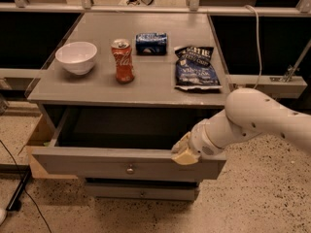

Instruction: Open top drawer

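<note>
Gripper [185,152] of mine rests on the upper edge of the top drawer [87,164], right of its knob [129,169]; open or closed, I cannot tell. That drawer stands well out under the tabletop. It looks rigid, light, free-sliding; edge or knob gives hold. My arm [262,115] reaches in from the right, wrist angled down-left

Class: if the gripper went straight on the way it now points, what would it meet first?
Most likely the front of the top drawer. The gripper sits at its upper edge, pointing mostly down and partly left, though depth is unclear.
</note>
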Controlling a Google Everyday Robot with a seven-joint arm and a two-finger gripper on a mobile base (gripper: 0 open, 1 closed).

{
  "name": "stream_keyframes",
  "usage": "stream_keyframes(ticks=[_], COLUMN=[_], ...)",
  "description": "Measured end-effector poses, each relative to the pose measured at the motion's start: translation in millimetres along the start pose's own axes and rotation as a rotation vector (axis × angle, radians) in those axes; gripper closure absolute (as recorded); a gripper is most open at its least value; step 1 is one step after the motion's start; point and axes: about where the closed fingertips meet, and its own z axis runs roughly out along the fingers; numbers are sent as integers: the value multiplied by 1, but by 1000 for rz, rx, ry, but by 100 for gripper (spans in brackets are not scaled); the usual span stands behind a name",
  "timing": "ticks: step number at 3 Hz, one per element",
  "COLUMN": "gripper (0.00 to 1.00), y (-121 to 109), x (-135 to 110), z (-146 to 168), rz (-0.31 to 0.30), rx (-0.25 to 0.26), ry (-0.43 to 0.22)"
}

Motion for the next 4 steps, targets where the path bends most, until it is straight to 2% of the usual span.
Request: stream_keyframes(ticks=[4], gripper=[100], y=[13], x=[9], z=[-9], rz=[23], rx=[-5], ry=[-3])
